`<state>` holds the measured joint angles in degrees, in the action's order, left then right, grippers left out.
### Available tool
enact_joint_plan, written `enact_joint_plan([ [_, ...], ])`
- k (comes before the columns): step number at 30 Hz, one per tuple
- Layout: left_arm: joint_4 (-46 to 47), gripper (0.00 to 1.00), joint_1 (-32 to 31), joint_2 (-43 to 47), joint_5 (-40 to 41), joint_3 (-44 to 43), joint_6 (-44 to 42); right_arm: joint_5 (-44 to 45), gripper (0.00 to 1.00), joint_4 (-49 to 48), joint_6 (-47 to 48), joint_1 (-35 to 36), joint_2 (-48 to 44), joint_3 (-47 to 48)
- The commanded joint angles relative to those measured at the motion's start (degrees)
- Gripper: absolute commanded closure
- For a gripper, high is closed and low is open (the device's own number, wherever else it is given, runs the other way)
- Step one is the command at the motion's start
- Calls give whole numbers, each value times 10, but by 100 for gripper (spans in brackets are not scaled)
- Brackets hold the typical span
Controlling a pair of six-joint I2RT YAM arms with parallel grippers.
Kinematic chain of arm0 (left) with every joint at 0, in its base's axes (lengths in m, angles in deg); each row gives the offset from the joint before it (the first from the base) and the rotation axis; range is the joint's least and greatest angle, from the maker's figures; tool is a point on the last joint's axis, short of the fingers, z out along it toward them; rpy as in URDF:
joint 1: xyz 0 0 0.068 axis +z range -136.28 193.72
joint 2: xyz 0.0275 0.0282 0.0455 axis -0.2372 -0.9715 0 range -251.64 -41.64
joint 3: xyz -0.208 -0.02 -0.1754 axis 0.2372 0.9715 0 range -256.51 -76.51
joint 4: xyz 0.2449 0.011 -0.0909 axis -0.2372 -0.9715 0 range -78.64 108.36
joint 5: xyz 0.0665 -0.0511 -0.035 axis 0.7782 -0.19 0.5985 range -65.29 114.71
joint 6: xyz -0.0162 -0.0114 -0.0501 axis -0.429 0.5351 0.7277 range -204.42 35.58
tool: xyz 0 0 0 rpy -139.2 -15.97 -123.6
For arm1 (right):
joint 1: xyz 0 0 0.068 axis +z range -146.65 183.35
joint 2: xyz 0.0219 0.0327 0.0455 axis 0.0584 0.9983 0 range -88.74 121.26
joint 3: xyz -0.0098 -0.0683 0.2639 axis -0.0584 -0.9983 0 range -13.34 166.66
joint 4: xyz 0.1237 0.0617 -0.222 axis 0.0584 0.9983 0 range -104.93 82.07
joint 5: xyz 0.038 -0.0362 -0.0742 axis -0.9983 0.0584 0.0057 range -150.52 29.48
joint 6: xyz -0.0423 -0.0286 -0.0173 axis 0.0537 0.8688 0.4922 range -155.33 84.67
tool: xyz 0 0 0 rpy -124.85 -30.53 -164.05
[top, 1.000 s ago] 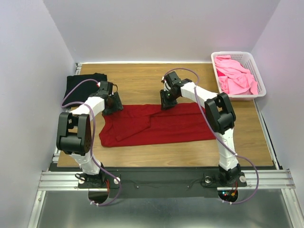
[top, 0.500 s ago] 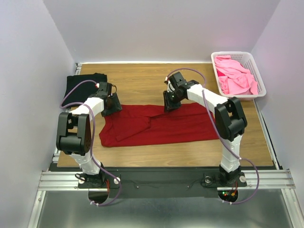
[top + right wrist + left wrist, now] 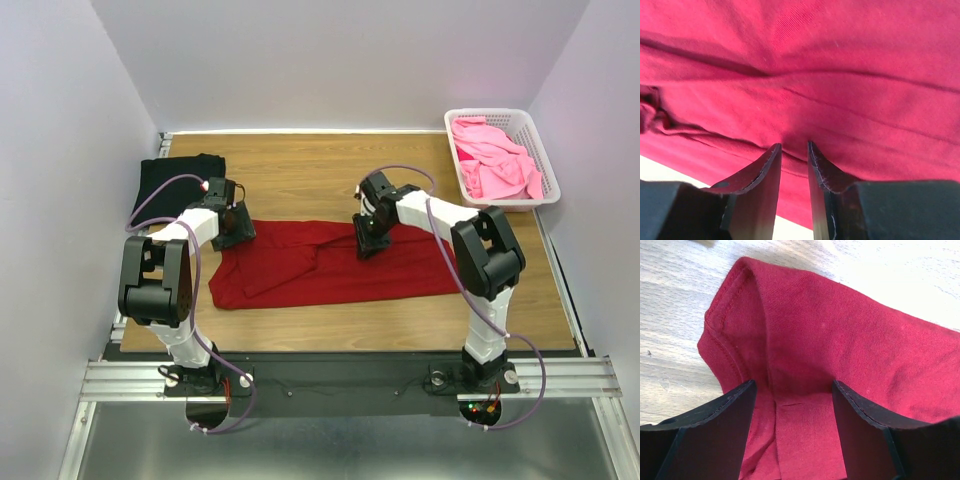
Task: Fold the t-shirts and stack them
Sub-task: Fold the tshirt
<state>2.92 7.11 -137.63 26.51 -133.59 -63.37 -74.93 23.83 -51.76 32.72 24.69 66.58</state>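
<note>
On the surface (image 3: 300,180), the right gripper (image 3: 368,243), part shut with no cloth pinched, has slid nearward over the red tee (image 3: 330,265); the left gripper (image 3: 235,228) waits wide open, empty, straddling the far-left corner.

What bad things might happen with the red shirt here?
1. The right gripper seems to pinch only a thin fold of the dark red t-shirt, so the cloth may slip out when it pulls.
2. The left gripper stands open over a curled-up corner. Closing there might grab several layers at once and leave a crooked fold.
</note>
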Motion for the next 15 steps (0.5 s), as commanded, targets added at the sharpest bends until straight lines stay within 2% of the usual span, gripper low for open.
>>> enact_joint_plan([
  [1,5,27,-2,22,-1,-4,-14,49,67,-4,-5,5,-60,-11],
  [4,13,27,-23,47,6,-35,-56,128,67,0,5,-4,-92,-13],
  [6,17,26,-60,58,6,-53,-89,141,66,4,8,-42,-109,-10],
  [9,31,24,-131,56,-4,-93,-123,141,56,7,13,-108,-121,-10],
  [12,36,23,-204,30,-37,-141,-174,177,53,9,20,-156,-124,-6],
  [15,31,22,-268,-30,-49,-191,-227,163,53,8,23,-203,-117,-1],
])
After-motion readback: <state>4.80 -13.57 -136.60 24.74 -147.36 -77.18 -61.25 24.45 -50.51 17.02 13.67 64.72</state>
